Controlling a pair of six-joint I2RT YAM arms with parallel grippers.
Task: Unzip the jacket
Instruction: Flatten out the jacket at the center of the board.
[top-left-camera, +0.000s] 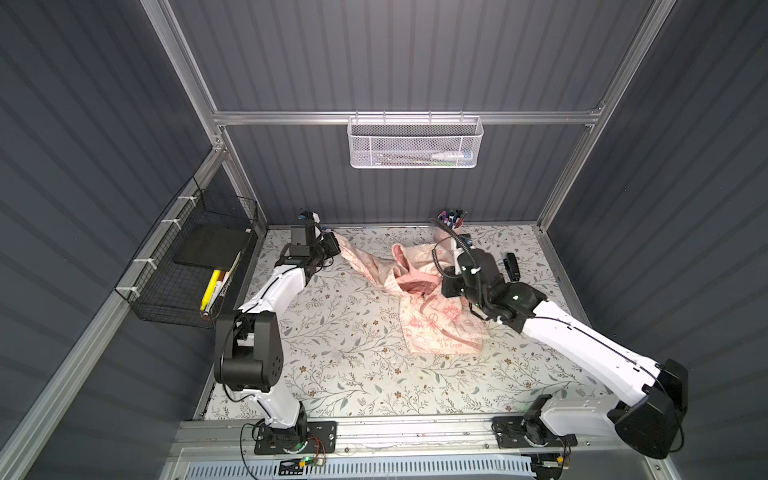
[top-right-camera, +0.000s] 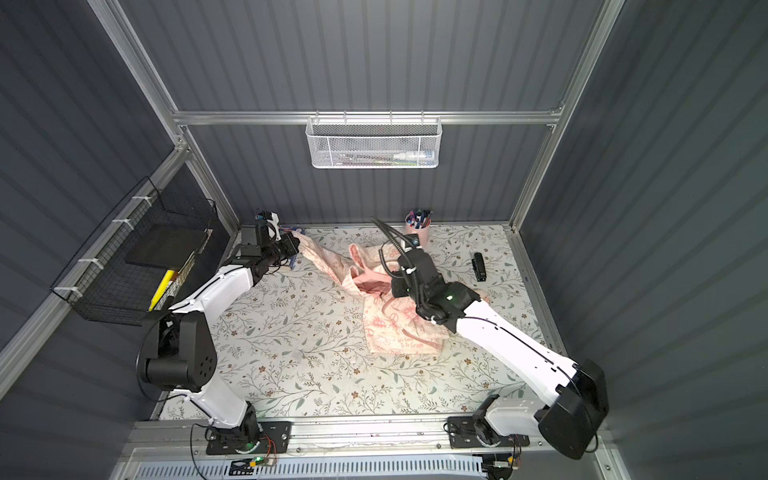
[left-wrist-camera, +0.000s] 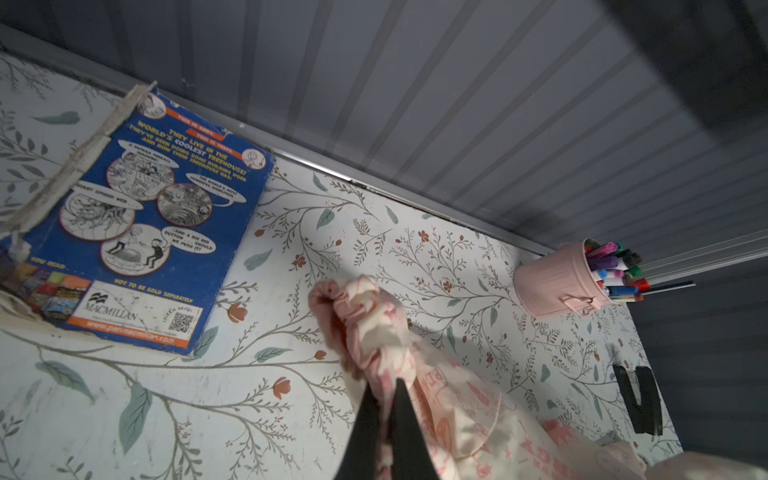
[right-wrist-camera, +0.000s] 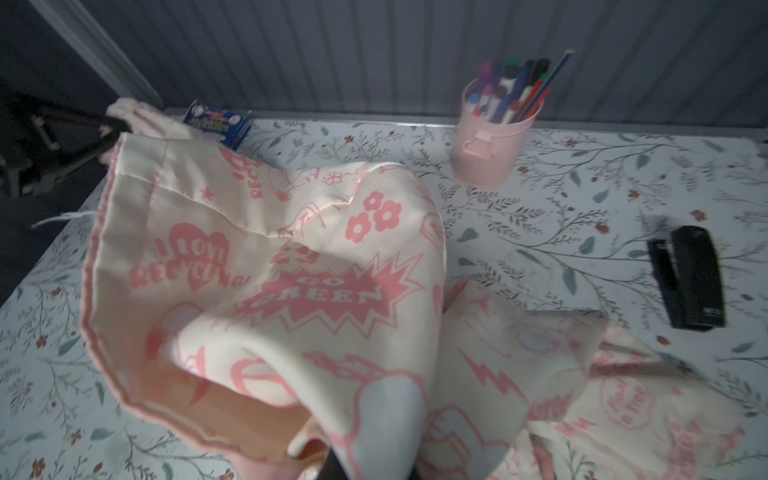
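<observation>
Jacket lies right of centre on the floral table in both top views, its long axis slanting from the upper left, where one sleeve is drawn out taut, down to the hem at the lower right; the pink-lined hood sits at the upper end of the body, open upward. The right arm reaches in from the lower right and lies across the garment's right side, hiding part of it. A black wire basket hangs at the left edge and a white mesh basket on the back wall. A blue book lies flat just beside the stretched cuff. A pink cup of markers stands at the back edge near the hood, not touching it, and a black stapler lies apart to the right. The left gripper, at the table's upper left, is pinched narrow on the cuff, which bunches out past its tips. The right gripper sits over the hood end, closed on a raised fold of cloth that drapes over it
</observation>
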